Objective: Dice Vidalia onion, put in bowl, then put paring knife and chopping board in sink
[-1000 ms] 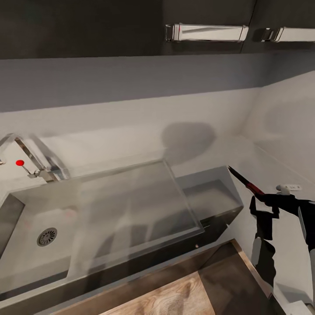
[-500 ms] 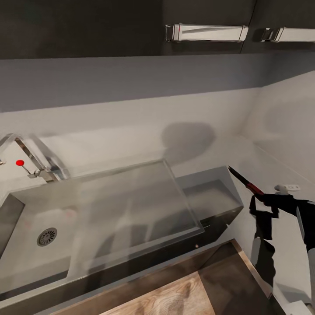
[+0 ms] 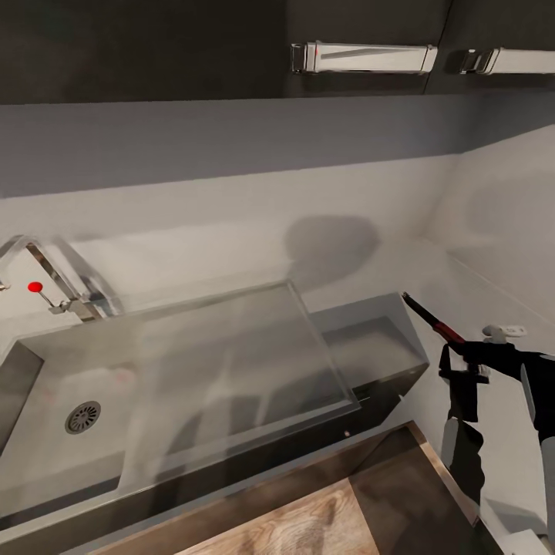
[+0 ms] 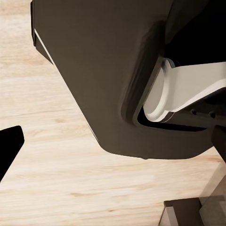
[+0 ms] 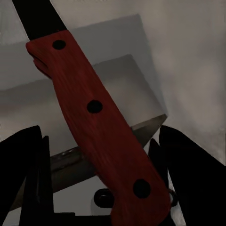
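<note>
You had the knife (image 3: 432,324) clamped by its red handle in the right gripper (image 3: 462,356), blade aimed toward the sink (image 3: 231,362), just right of it. It looked light, stiff and slippery, so a handle grip suited it.

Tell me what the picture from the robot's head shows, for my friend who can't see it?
The robot's right hand holds the paring knife by its red handle, dark blade pointing up toward the sink. The grey steel sink has a round drain and a chrome tap with a red knob. Dark wall cabinets hang above.
</note>
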You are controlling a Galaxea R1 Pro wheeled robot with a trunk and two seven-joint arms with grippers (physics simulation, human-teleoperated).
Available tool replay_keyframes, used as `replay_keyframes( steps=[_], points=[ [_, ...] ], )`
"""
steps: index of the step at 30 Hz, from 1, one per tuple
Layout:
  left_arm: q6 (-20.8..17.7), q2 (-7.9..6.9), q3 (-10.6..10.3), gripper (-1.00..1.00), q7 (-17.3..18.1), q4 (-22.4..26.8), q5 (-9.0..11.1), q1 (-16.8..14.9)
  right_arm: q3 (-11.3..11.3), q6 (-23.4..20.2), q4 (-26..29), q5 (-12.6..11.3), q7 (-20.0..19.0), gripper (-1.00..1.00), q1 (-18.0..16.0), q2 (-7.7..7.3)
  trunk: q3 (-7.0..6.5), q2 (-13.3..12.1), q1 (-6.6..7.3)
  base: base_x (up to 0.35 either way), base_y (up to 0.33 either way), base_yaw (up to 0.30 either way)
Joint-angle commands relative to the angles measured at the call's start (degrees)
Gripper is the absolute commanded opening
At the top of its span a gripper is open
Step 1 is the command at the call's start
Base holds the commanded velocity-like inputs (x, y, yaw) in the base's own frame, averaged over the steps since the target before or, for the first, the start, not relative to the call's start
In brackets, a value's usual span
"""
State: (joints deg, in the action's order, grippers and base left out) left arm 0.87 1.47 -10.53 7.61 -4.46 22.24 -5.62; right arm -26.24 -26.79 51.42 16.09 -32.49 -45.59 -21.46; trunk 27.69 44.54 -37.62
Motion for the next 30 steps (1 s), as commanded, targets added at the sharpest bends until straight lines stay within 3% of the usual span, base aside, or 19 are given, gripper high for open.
replay_keyframes(
  steps=[1,19,30],
  points=[
    [0.09,0.02,-0.46,1.00,0.30,-0.20,0.61,-0.10,-0.13,0.07,-0.05,1.94,-0.46,-1.00,0.02,0.02,0.07,0.04,-0.02,0.000,0.000,0.000],
    [0.09,-0.03,-0.46,1.00,0.30,-0.20,0.61,-0.10,-0.13,0.07,-0.01,1.97,-0.46,-1.00,0.01,0.02,0.06,0.04,-0.02,0.000,0.000,0.000],
    [0.10,-0.09,-0.46,1.00,0.30,-0.20,0.61,-0.10,-0.13,0.07,-0.01,1.95,-0.52,-1.00,0.02,0.02,-0.74,0.04,-0.02,0.000,0.000,0.000]
  ],
)
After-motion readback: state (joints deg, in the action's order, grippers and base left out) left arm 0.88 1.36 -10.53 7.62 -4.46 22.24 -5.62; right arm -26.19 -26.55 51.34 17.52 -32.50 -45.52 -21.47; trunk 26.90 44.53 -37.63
